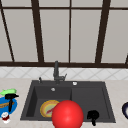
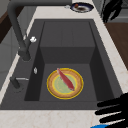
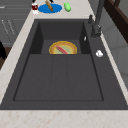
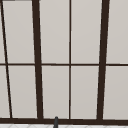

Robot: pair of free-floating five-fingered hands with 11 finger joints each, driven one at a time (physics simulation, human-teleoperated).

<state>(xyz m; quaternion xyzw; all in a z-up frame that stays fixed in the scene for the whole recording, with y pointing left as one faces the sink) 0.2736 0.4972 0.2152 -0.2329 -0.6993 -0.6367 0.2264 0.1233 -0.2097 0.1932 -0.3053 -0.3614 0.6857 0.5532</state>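
Blue plate (image 1: 3, 107) sits at the lower left of the front view, on the counter just beside the sink (image 1: 30, 100). It has a brown stick-shaped bit of food on it. A green thing (image 1: 8, 91) lies just behind it, and a little red and white cup (image 1: 5, 117) stands at its front edge.

The left hand (image 1: 11, 99) hangs right over that plate. In the left side view, at the lower right, its fingers (image 2: 110, 110) are stretched out straight and spread. So it's released, not grasping anything, and I can't tell if it touches the plate or floats just above.

The right hand (image 1: 93, 116) is at the lower right of the front view, over the sink's front rim. Honestly can't tell if it's released or clenched. It's well apart from the dark plate (image 1: 125, 110) at the right edge.

Down in the basin there's a yellow plate (image 2: 65, 83) with a red strip across it. A big red ball (image 1: 67, 115) at the bottom middle of the front view hides part of it.

My read is that this is the approach stage, with nothing picked up. Any grab of the blue plate would call for getting the fingers under its rim and keeping it level so the food doesn't slide off. The cup is close enough to get knocked.
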